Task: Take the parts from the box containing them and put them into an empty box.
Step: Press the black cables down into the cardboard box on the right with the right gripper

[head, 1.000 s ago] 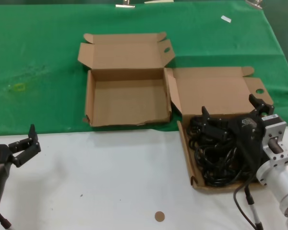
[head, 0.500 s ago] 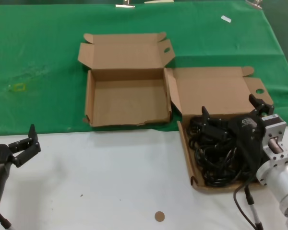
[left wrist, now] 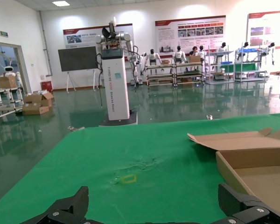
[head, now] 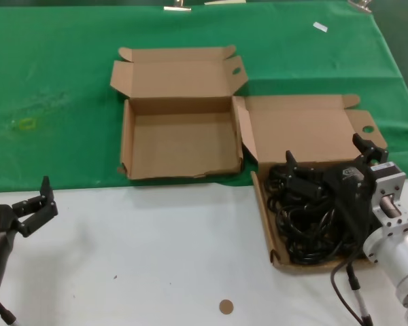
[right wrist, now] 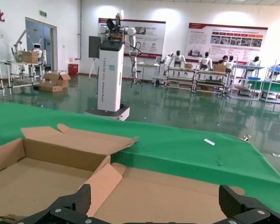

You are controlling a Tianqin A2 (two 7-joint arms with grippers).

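Coiled black rubber power cords point(head: 306, 221) fill the smooth-rimmed brown cardboard box point(head: 264, 204) at right. Right gripper point(head: 330, 166) hovers above, fingers wide. Cords look floppy, tangle-prone; grasp bundled loops.

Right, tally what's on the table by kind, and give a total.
Shallow brown corrugated cardboard boxes: 2, the empty box and the full box
Tangled pile of coiled black rubber power cords: 1 (cannot separate individual cords)
Small round brown disc: 1
Small white scrap: 1
Total: 5
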